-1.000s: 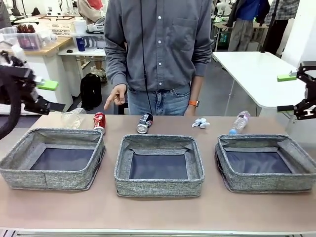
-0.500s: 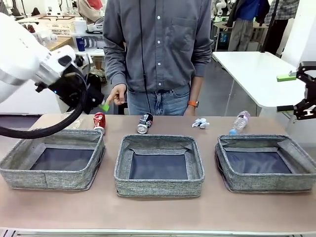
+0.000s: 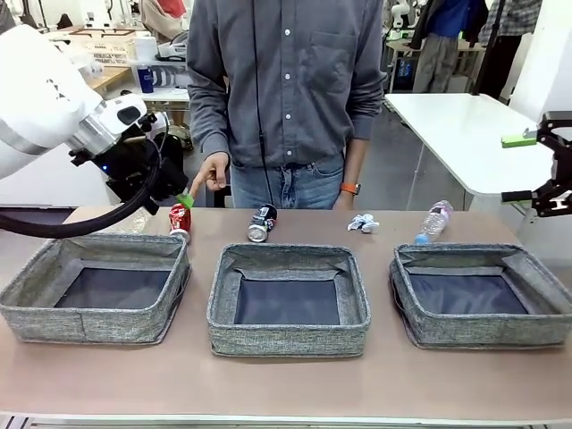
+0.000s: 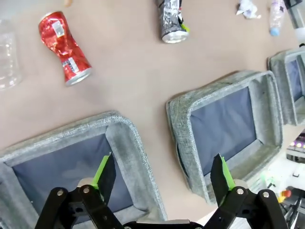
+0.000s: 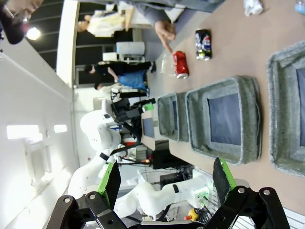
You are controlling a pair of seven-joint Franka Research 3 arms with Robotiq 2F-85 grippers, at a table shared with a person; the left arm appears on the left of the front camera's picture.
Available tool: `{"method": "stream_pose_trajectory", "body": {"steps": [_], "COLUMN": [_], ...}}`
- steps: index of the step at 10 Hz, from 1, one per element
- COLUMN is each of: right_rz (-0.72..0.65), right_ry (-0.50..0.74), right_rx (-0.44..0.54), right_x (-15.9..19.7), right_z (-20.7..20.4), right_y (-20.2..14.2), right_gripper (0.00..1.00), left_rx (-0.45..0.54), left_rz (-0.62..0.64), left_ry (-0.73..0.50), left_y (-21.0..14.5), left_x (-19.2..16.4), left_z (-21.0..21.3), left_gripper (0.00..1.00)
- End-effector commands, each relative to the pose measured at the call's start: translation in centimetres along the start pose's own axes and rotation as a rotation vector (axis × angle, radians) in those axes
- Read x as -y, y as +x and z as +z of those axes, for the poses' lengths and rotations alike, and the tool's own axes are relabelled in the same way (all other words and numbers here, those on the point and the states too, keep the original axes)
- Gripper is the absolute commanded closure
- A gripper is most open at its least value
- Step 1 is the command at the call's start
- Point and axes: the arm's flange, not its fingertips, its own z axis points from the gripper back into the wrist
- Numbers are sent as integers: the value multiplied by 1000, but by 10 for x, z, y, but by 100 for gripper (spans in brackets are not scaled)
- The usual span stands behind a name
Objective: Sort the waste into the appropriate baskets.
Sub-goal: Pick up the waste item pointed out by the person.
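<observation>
Along the table's far edge lie a red soda can [image 3: 180, 219], a crushed dark can [image 3: 262, 223], a white paper wad [image 3: 363, 222] and a clear bottle [image 3: 435, 219]. A clear cup [image 3: 134, 220] is partly hidden behind my left arm. Three grey baskets stand in a row: left [image 3: 85, 323], middle [image 3: 288, 341], right [image 3: 487, 331]. My left gripper [image 3: 175, 200] hovers open well above the left basket's rim, short of the red can. From its wrist camera, the open left gripper [image 4: 162, 176] hangs over the left basket's rim [image 4: 121, 138], with the red can [image 4: 64, 47] and dark can [image 4: 170, 21] beyond. My right gripper [image 3: 520, 168] stands open, high at the right edge.
A person stands at the far side, one hand [image 3: 211, 173] pointing down beside the red can. The near strip of table [image 3: 286, 384] in front of the baskets is bare. The right wrist view looks sideways over the baskets [image 5: 228, 119] and cans [image 5: 180, 64].
My left arm has swung in from the left edge to above the left basket's rim, then eased slightly down. The right arm and the waste have not moved.
</observation>
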Motion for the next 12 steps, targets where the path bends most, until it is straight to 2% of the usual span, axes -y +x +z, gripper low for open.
{"method": "stream_pose_trajectory", "body": {"steps": [1, 2, 3, 4, 5, 6, 8, 10, 12], "right_rz": [27, 27, 27, 27, 27, 27, 27, 27, 27], "right_ry": [26, 26, 26, 26, 26, 26, 26, 26, 26], "right_rx": [4, 4, 4, 4, 4, 4, 4, 4, 4], "right_x": [-1, -1, -1, -1, -1, -1, -1, -1, -1], "right_z": [-2, -2, -2, -2, -2, -2, -2, -2, -2], "right_y": [3, 3, 3, 3, 3, 3, 3, 3, 3], "right_gripper": [0, 0, 0, 0, 0, 0, 0, 0, 0], "left_rx": [-9, 0, 47, 48, 22, -40, -45, -107, -149], "left_rz": [-9, 0, 48, 102, 116, 84, 100, 111, 123], "left_ry": [23, 0, 118, 182, 238, 212, 310, 377, 374], "left_y": [-6, 0, 12, 38, 63, 78, 110, 128, 131], "left_x": [-3, 0, -12, -31, -44, -49, -60, -81, -93], "left_z": [-3, 0, 1, -9, -27, -41, -70, -97, -115], "left_gripper": [0, 0, 0, 0, 0, 0, 0, 0, 0]}}
